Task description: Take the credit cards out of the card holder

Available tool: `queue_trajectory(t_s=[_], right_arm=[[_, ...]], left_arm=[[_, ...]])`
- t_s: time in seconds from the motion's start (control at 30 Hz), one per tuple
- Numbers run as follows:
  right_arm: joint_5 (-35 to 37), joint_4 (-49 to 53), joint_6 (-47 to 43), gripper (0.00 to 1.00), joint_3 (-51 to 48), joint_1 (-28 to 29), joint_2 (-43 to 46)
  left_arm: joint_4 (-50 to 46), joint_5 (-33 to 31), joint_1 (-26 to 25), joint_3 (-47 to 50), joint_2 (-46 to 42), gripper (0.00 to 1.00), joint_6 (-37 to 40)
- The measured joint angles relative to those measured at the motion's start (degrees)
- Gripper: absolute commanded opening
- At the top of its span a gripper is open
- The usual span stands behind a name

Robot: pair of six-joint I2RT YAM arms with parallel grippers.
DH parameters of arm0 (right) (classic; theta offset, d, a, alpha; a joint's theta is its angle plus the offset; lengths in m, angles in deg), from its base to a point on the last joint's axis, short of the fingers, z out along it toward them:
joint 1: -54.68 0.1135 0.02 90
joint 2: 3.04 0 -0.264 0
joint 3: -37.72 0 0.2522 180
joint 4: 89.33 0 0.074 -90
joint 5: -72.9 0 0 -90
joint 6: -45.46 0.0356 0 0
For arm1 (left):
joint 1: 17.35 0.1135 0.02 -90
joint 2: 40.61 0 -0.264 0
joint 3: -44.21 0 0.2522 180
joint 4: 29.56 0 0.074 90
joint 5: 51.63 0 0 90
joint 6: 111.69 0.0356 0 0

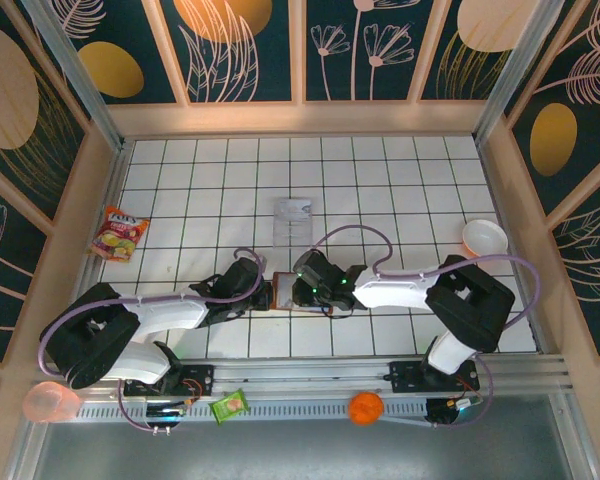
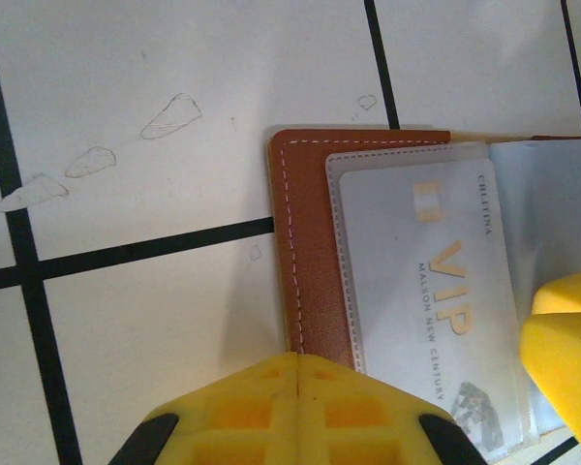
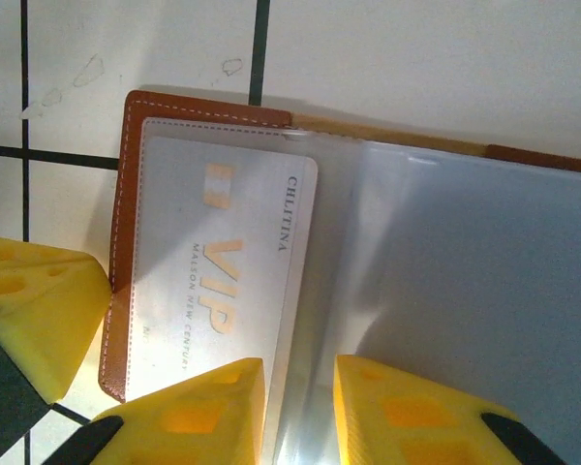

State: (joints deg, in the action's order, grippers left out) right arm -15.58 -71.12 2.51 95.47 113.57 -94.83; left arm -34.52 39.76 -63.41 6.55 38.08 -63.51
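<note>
Both grippers are sitting at the card holder: left gripper pinched together, right gripper slightly parted over its credit card.

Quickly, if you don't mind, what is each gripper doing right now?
Left gripper: shut, tips at the card holder's edge.
Right gripper: slightly open over the card holder; no grip visible.

walls: dk teal w/ gold floral | tabletop: white tile grid | trim: pale wood
</note>
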Motion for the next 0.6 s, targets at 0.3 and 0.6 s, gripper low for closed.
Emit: queue_trajectory(t_s=[0.3,0.6], right_arm=[[-5.27,-3.04,-5.14,0.22,-0.02,-3.13,4.98],[-15.32,-7.72,-5.18,0.19,-2.82,-7.39,1.86]], left_arm=[[-1.29,1.95,0.33,-0.55,-3.28,0.10,0.81],[-0.46,3.04,0.33,-1.99,1.79,0.07,1.27]])
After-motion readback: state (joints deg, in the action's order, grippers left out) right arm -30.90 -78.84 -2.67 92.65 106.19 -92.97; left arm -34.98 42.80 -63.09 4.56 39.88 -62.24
